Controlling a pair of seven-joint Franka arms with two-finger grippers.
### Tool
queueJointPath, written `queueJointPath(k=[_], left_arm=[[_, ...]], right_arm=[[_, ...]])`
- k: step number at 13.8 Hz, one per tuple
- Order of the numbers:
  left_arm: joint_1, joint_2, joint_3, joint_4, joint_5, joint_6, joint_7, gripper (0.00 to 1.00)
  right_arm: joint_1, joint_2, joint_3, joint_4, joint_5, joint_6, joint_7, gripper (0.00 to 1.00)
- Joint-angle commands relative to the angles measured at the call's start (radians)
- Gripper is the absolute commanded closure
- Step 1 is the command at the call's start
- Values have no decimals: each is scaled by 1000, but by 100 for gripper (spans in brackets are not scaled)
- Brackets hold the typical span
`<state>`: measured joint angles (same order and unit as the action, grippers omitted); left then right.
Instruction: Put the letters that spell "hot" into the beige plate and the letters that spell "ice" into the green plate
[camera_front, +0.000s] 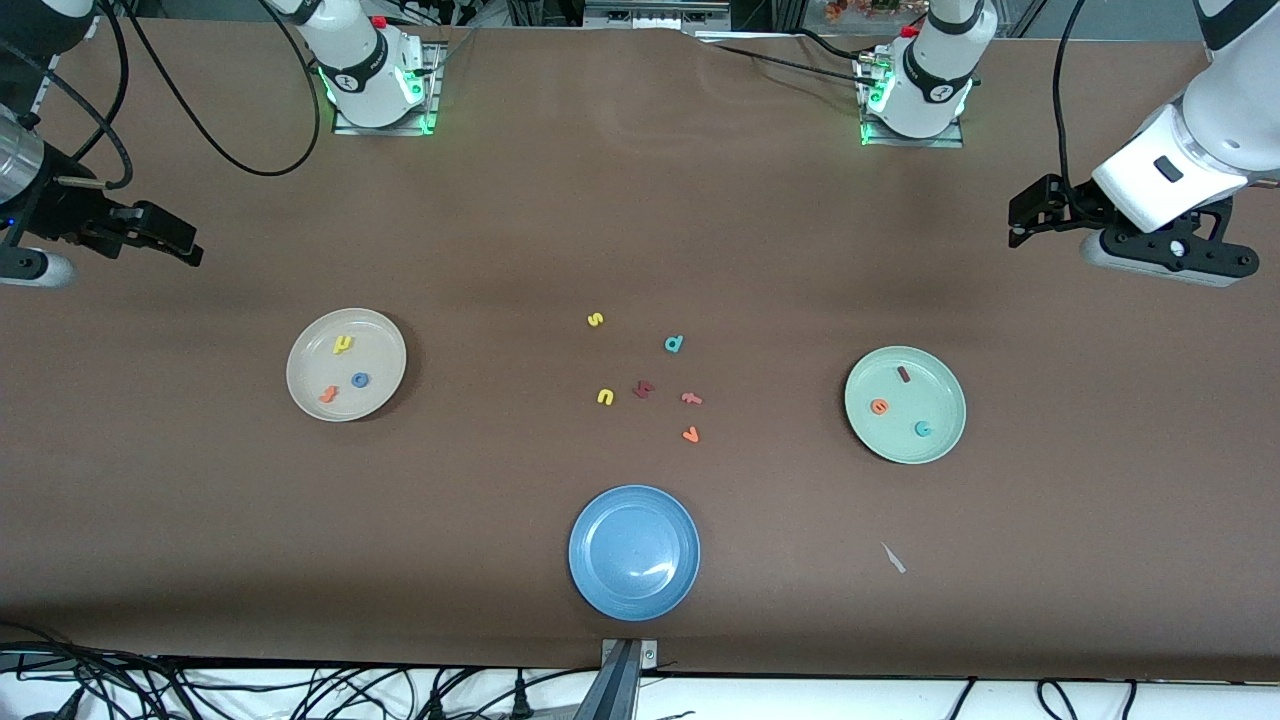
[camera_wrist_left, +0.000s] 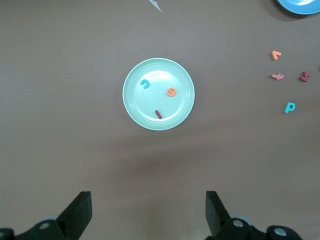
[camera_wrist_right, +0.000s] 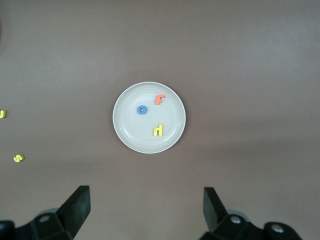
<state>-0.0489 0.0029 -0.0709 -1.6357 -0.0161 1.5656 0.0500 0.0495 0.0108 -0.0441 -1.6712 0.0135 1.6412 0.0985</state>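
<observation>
1. Right tool (camera_front: 170, 240): raised over bare bench (camera_front: 640, 200) at the right arm's end, jaws fully apart, holding nothing. In the right wrist view its fingers (camera_wrist_right: 75, 207) stand wide, one on each side of the plate seen below.
2. Round shallow cream-beige plate (camera_front: 300, 345): on the bench toward the right arm's end. It holds the yellow foam "h" (camera_front: 343, 344) at 12 o'clock, the blue foam ring "o" (camera_front: 360, 380) at 5 o'clock and the orange hooked foam "t" (camera_front: 328, 394) at 7 o'clock.
3. Loose foam letters (camera_front: 645, 385): six lie mid-bench between the two plates, none touching.
4. Round blue plate (camera_front: 634, 552): nearer the front camera than the loose letters.
5. Round shallow mint-green plate (camera_front: 950, 440): toward the left arm's end. It holds the dark red foam bar "i" (camera_front: 904, 374) at 12 o'clock, the orange round foam "e" (camera_front: 879, 406) at 9 o'clock and the teal foam "c" (camera_front: 923, 429) at 5 o'clock.
6. Left tool (camera_front: 1030, 215): raised over bare bench at the left arm's end, jaws fully apart, holding nothing.
</observation>
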Motion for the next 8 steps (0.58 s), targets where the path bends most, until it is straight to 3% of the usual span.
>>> queueJointPath(k=[1, 8], left_arm=[[11, 16, -7, 33, -4, -13, -2, 0], [12, 22, -6, 34, -4, -13, -1, 0]], right_arm=[[-7, -5, 7, -1, -15, -20, -16, 0], [-7, -5, -10, -1, -18, -24, -62, 0]])
